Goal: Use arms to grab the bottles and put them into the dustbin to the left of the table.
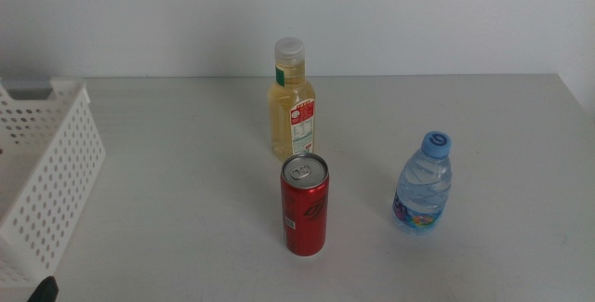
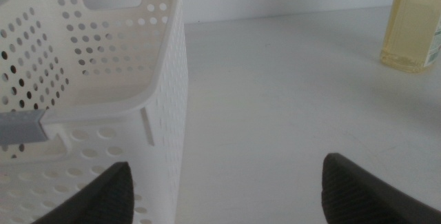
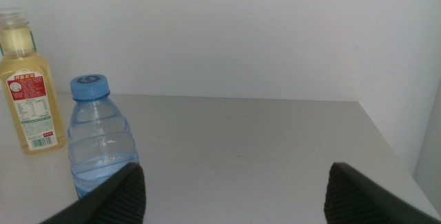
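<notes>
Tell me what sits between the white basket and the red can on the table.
Nothing: in the middle view only bare table lies between the basket and the can.

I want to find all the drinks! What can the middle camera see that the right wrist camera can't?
Only the middle view shows the red can, the white basket and a tip of the left gripper. Only the right wrist view shows the right gripper, jaws open and empty. Both show the yellow drink bottle and the blue-capped water bottle standing on the table.
</notes>
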Robot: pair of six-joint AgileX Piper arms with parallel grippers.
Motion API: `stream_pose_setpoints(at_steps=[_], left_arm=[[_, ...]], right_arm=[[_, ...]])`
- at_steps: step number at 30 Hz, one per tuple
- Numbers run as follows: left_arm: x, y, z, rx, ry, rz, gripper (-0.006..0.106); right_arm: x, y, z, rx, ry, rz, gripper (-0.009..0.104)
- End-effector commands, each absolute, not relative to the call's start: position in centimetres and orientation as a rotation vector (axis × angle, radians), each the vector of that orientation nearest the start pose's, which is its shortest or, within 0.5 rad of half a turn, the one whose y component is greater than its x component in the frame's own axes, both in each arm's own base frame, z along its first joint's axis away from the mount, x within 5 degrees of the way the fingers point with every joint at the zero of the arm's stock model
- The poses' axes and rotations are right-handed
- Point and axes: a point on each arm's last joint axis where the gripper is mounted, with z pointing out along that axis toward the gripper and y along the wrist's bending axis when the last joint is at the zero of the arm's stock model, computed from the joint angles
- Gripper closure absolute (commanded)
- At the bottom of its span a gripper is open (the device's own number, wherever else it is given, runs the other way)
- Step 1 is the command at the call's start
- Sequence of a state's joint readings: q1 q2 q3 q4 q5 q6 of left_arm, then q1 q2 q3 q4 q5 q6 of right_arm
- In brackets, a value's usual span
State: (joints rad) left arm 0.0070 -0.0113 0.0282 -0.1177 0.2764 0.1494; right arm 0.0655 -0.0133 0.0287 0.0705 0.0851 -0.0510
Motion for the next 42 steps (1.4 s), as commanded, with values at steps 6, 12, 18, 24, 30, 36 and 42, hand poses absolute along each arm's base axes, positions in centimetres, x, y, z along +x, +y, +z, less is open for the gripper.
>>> stream_pose_setpoints(at_steps=[6, 12, 18, 24, 30, 36, 42], left_arm=[[5.4, -0.4, 18.7, 0.051, 1.671, -0.033, 0.007], [6.1, -0.4, 19.0, 0.018, 1.679, -0.077, 0.007], [8.3, -1.4, 20.0, 0.102, 1.621, -0.166, 0.007], [10.6, -4.2, 20.3, 0.264, 1.539, -0.289, 0.007], [11.7, -6.8, 19.6, 0.364, 1.49, -0.368, 0.007], [12.4, -8.5, 17.9, 0.401, 1.525, -0.421, 0.007], [13.0, -9.4, 15.5, 0.404, 1.639, -0.476, 0.007]], right_arm=[[5.4, 0.3, 20.8, -0.041, 1.478, 0.054, 0.029], [5.4, 0.3, 20.8, -0.041, 1.478, 0.054, 0.029], [5.4, 0.3, 20.8, -0.041, 1.478, 0.054, 0.029], [5.4, 0.3, 20.8, -0.041, 1.478, 0.054, 0.029], [5.4, 0.3, 20.8, -0.041, 1.478, 0.054, 0.029], [5.4, 0.3, 20.8, -0.041, 1.478, 0.054, 0.029], [5.4, 0.3, 20.8, -0.041, 1.478, 0.054, 0.029]])
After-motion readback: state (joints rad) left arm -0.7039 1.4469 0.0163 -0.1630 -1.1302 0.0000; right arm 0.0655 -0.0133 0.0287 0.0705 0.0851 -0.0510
